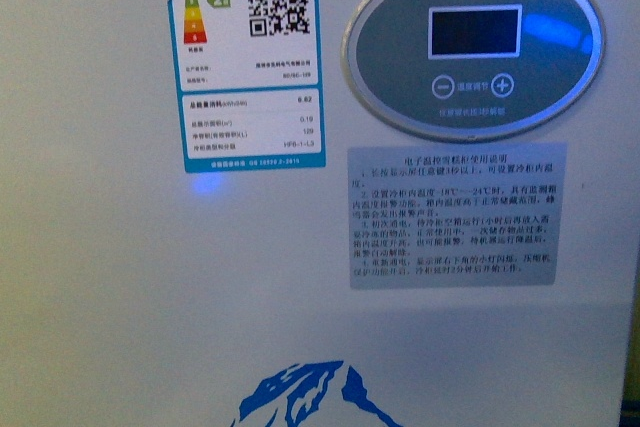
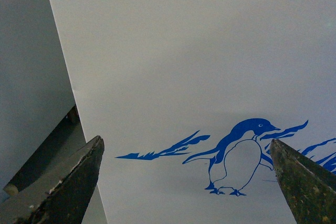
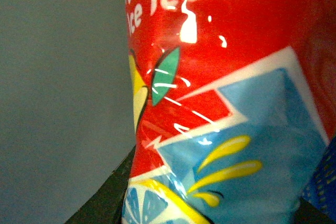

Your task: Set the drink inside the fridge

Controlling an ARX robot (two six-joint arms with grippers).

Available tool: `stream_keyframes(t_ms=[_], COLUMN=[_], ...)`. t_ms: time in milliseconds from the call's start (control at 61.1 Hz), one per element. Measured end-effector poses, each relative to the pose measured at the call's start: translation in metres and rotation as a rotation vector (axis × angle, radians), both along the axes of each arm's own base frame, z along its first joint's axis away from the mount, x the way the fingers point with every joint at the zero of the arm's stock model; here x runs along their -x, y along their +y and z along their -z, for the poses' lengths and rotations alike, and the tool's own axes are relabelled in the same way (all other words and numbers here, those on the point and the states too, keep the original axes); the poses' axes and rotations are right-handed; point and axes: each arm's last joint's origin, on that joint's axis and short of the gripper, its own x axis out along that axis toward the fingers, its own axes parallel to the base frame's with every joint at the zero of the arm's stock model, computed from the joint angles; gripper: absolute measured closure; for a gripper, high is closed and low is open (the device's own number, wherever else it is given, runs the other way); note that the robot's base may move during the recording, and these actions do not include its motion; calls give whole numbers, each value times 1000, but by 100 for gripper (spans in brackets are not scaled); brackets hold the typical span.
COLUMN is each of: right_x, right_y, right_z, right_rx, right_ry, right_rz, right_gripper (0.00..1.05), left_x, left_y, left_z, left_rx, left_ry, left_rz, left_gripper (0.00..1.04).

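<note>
The fridge (image 1: 150, 327) fills the front view as a white wall very close up, with its oval grey control panel (image 1: 475, 47) at the upper right and a blue mountain picture (image 1: 310, 397) at the bottom. Neither arm shows there. My left gripper (image 2: 191, 182) is open with nothing between its fingers (image 2: 71, 182), and it faces the fridge's white side (image 2: 199, 51) with the blue penguin (image 2: 239, 153). My right gripper (image 3: 205, 203) is shut on the drink (image 3: 226, 77), whose red, blue and yellow label fills the right wrist view. The cap is out of view.
An energy label with a QR code (image 1: 250, 57) and a grey instruction sticker (image 1: 455, 217) are stuck on the fridge front. Past the fridge's edge in the left wrist view there is grey floor (image 2: 26, 77) and a dark strip (image 2: 44, 158).
</note>
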Motion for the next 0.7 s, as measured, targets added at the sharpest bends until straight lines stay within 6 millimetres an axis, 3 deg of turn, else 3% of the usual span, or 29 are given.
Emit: stream_keyframes(t_ms=[540,704], right_x=[112,133], right_y=[33,38], right_z=[-34,-37], right_rx=[92,107], right_ry=[-310,-384], right_rz=[44,60], right_gripper=[63,63], left_x=[0,0], left_y=[0,0], left_z=[0,0], left_rx=[0,0], left_ry=[0,0], left_rz=[0,0], left_gripper=[8,8])
